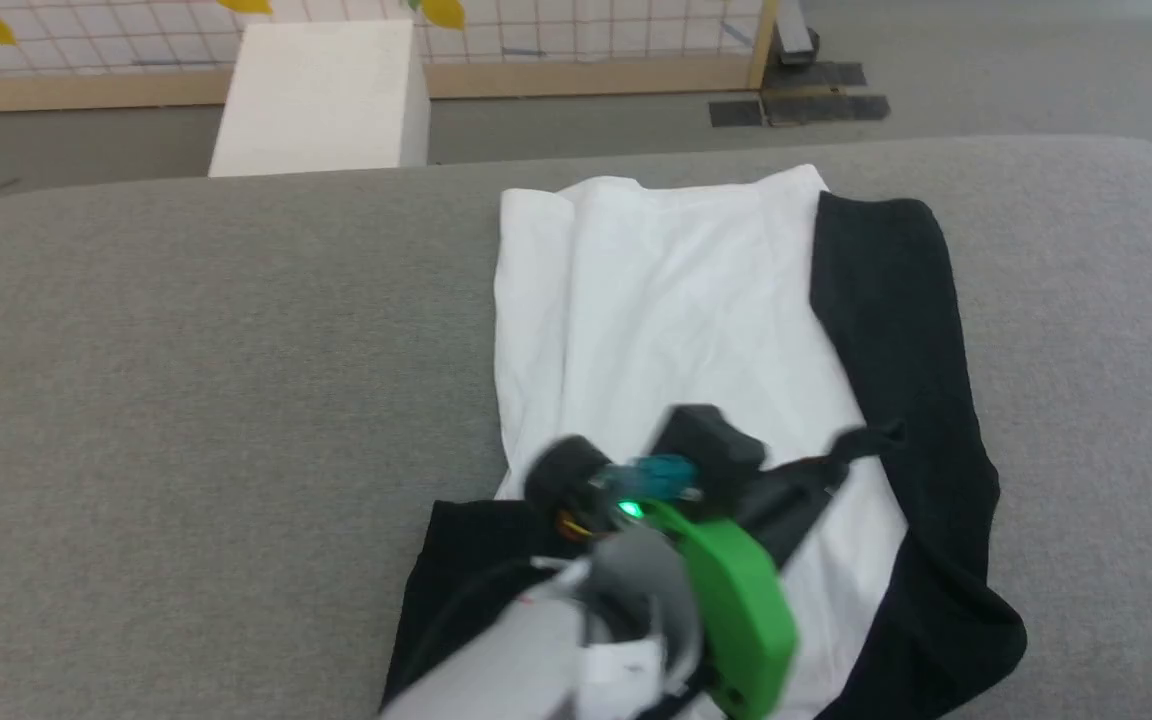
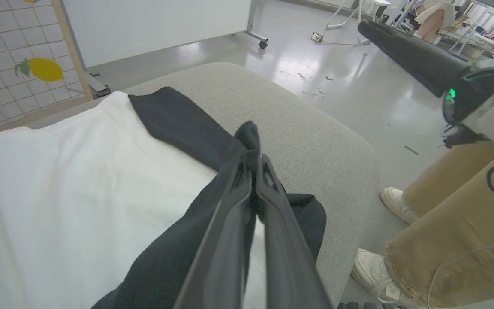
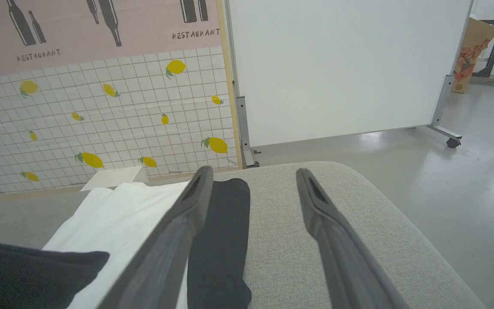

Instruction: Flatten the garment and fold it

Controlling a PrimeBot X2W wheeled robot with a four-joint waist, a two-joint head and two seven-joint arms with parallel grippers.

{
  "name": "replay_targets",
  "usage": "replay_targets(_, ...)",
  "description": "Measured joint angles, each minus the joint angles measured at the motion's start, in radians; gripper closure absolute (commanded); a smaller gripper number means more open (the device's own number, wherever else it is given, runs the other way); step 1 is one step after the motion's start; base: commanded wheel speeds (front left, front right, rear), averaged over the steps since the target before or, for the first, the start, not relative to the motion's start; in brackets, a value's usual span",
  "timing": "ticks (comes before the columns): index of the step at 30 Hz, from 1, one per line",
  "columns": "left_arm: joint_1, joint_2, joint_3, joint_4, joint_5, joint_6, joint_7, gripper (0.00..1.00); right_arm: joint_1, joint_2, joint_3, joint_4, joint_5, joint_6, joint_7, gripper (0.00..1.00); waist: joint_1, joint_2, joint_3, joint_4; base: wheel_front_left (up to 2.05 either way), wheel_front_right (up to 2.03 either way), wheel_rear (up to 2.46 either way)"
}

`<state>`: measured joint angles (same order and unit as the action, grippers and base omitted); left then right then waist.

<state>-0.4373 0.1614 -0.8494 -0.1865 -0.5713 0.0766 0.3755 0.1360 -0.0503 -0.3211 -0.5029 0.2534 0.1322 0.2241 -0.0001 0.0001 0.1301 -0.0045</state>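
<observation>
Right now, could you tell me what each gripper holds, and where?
Left gripper pinches the garment by a fold of its black cloth; right gripper is open and empty.

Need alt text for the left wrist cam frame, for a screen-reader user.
The left tool, shut, pinches a black edge of the soft white-and-black cloth shirt spread on a grey padded table. A person's tan trousers and white shoes stand on the glossy floor at the view's right.
</observation>
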Motion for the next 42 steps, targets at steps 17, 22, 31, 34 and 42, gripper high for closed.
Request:
replay_targets(17, -0.096, -0.108, -0.298, 0.544, -0.055, -0.067, -0.073, 1.0, -0.042, 0.0, 0.045, 0.034, 0.01, 0.0, -0.013, 0.0, 0.0, 0.0, 0.086, -0.119, 0.0, 0.0, 0.0)
replay_targets(22, -0.112, -0.108, -0.344, 0.619, -0.118, -0.04, -0.106, 0.0, -0.05, 0.0, 0.051, 0.037, 0.009, 0.0, -0.012, 0.0, 0.0, 0.0, 0.094, -0.131, 0.0, 0.0, 0.0)
replay_targets(31, -0.18, -0.108, -0.327, 0.538, -0.314, -0.018, -0.212, 0.0, -0.049, 0.0, 0.041, 0.043, 0.007, 0.0, -0.002, 0.0, 0.0, 0.0, 0.069, -0.092, 0.0, 0.0, 0.0)
replay_targets(34, -0.21, -0.111, -0.28, 0.501, -0.365, -0.018, -0.278, 0.0, -0.047, 0.0, 0.044, 0.042, 0.004, 0.0, 0.002, 0.0, 0.0001, 0.0, 0.054, -0.074, 0.0, 0.0, 0.0)
replay_targets(42, -0.213, 0.053, -0.114, 0.363, -0.293, 0.069, -0.545, 0.0, -0.03, 0.0, 0.063, 0.041, 0.011, 0.0, 0.006, 0.0, 0.0001, 0.0, 0.02, -0.036, 0.0, 0.0, 0.0)
